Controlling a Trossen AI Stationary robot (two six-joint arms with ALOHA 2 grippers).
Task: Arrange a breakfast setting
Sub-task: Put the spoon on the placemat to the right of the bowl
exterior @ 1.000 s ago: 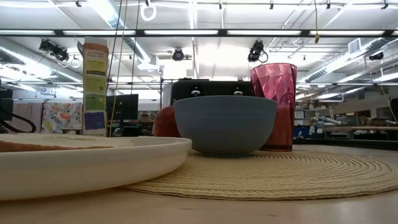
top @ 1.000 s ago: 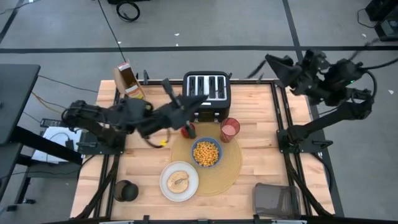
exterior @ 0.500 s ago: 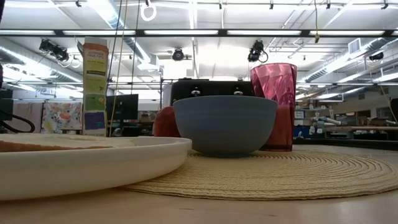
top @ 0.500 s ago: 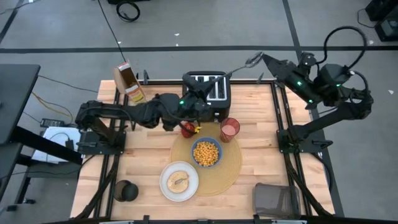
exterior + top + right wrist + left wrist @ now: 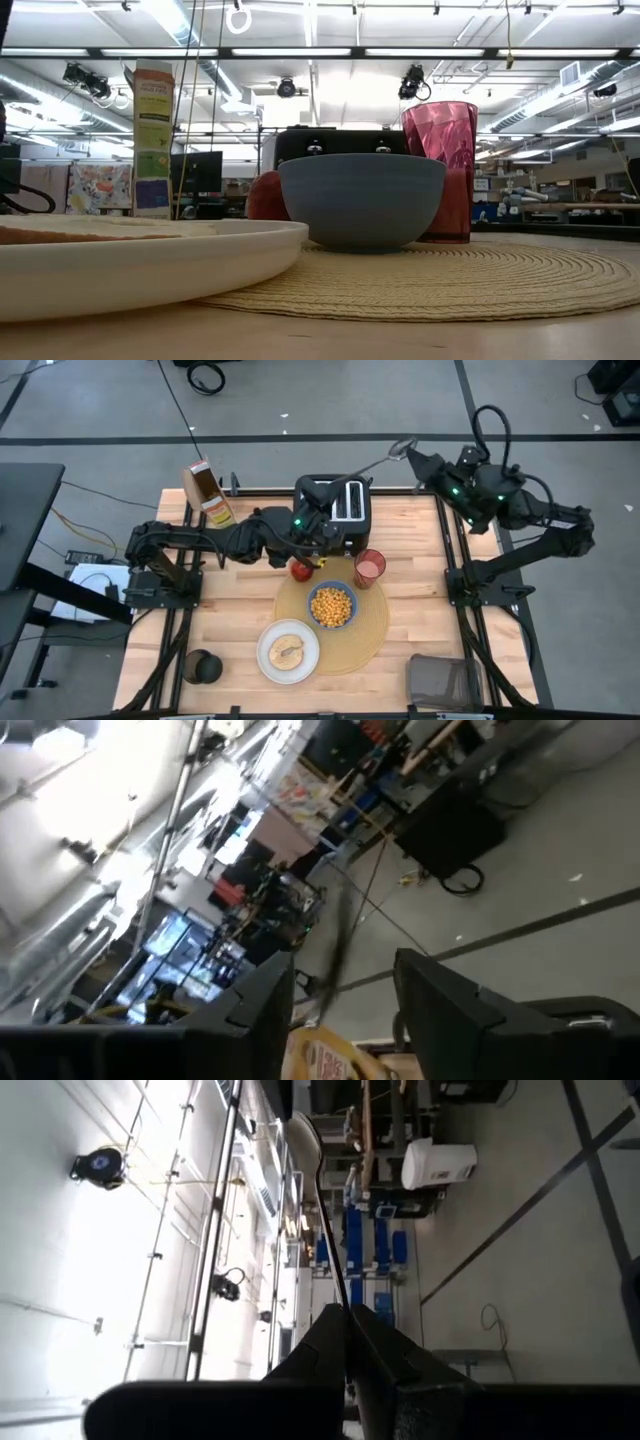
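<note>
A pale wooden table [image 5: 230,610] stood on a grey floor crossed by dark lines, with a black toaster [image 5: 350,510] and a tall cereal box [image 5: 205,490] along its far edge. From above, the woven round placemat [image 5: 372,632] carried the blue bowl [image 5: 313,592] of yellow cereal. The translucent red cup [image 5: 369,568] was on the mat's far rim, and the glossy red apple [image 5: 300,569] lay just off its far left edge. The white plate [image 5: 265,660], bearing a slice of bread, overlapped its near left edge. The level view showed the mat's ribbed coils, the matte bowl and the faceted cup, and neither arm. The left wrist view showed the left pincer [image 5: 347,1312] clamped tight on the thin handle of the metal spoon [image 5: 403,451], held up above the toaster. The right pincer [image 5: 345,965] hung beside the spoon's bowl, beyond the table's far edge. Its fingers [image 5: 440,1010] were spread apart with a blurred dark streak between them, and they gripped nothing.
</note>
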